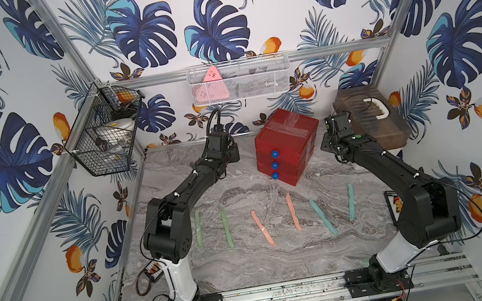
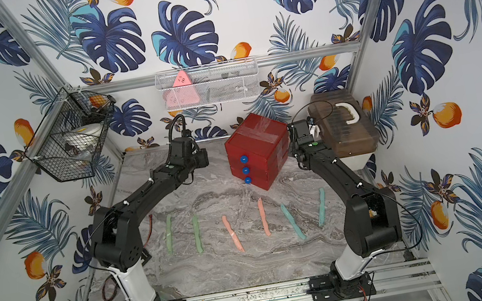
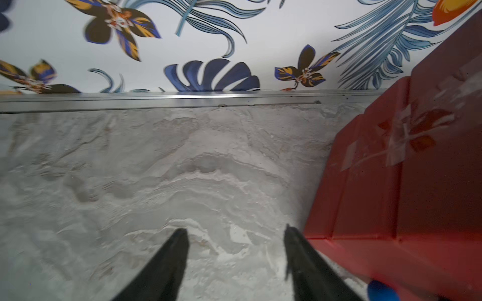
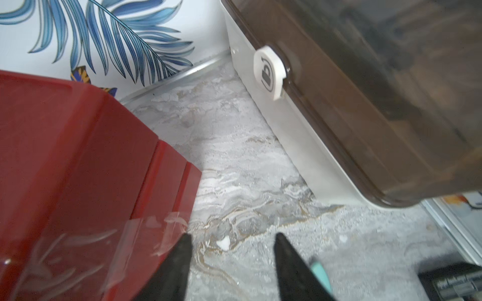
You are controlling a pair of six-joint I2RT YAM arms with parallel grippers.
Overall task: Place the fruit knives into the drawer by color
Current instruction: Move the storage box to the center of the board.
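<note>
Both part-open and empty, left pincer (image 3: 236,230), right pincer (image 4: 232,237), teal fruit knife (image 4: 320,275) mostly hidden behind its finger

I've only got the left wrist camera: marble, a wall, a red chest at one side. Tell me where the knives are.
Observer: Six lie in a row on the table in front of the chest, toward the arm bases: two green knives, two pink knives, two teal knives.
Operator: Check whether it's open.
Observer: All three drawers are shut, each with a blue knob.
Operator: Now the right gripper.
Observer: Open and empty, between the chest and a white box with a brown lid.
</note>
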